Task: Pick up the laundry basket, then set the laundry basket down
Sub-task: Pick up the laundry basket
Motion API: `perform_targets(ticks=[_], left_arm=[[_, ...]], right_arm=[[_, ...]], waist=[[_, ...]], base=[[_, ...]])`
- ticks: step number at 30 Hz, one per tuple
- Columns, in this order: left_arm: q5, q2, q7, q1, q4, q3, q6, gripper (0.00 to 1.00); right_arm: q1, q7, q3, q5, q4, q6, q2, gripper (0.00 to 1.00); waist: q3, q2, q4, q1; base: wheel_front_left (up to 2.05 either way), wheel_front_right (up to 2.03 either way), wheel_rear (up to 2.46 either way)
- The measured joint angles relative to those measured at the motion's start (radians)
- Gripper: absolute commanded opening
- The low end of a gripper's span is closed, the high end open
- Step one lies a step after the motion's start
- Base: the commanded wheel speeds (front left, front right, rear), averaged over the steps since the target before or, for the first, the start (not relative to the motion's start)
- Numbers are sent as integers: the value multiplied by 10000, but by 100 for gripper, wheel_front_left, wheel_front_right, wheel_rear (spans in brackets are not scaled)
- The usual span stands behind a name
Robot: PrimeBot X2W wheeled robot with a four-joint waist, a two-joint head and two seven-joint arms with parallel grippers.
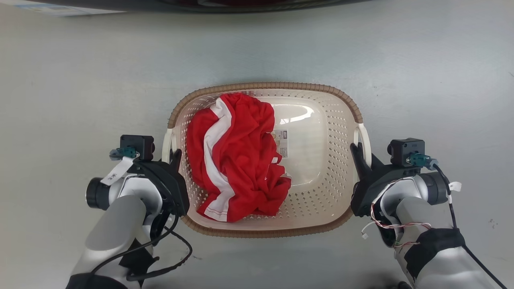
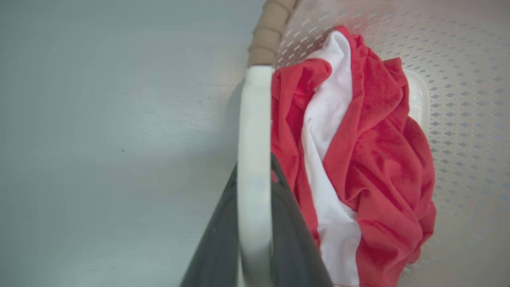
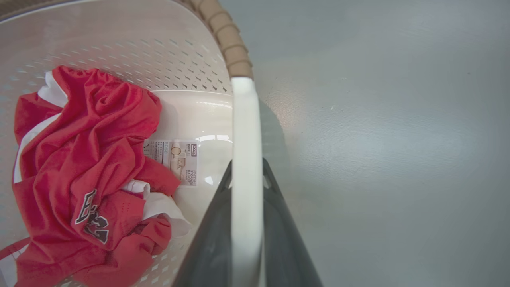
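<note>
Smooth grey floor (image 1: 80, 80), perforated cream laundry basket (image 1: 333, 132), L hand (image 1: 173, 154) & R hand (image 1: 357, 150) tight on white handles (image 2: 255, 131)

1. Head view: high up, facing almost straight down. Whole cream-white perforated plastic laundry basket with brown woven-look rim (image 1: 265, 86) in frame, grey floor (image 1: 80, 80) all round; left gripper (image 1: 170, 156) and right gripper (image 1: 361, 154) at its short sides.
2. Left wrist view: very close, sighting along the fingers astride the basket's left white handle (image 2: 255, 119); floor on the view's left, basket interior on its right.
3. Right wrist view: same set-up, mirrored, along the right white handle (image 3: 246, 127).
4. Shared: crumpled red-and-white garment (image 1: 233, 160) in all three; small paper label (image 1: 283, 144) in head and right wrist views.
</note>
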Motion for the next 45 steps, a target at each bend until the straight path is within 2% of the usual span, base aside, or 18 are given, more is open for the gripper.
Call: perform_targets(ticks=[11, 21, 32, 45], left_arm=[[-468, -209, 150, -341, 658, -6, -79, 0], [-901, -391, 765, -746, 1235, -12, -90, 0], [-1323, -506, 1766, -865, 1747, -142, -111, 0], [-1979, -568, 3225, -781, 2155, -222, -165, 0]], right_arm=[[-494, 52, 17, 67, 871, 192, 52, 0], [-906, 428, 23, 336, 1680, 468, 48, 0], [-1159, 1281, 144, 585, 2533, 702, 61, 0], [-1167, 2360, 247, 1018, 3239, 790, 146, 0]], waist=[[-480, 2, 46, 2], [-1256, 1, 163, 2], [-2431, 2, 272, 1], [-4020, 1, 328, 0]], base=[[0, 0, 0], [0, 0, 0], [0, 0, 0], [0, 0, 0]])
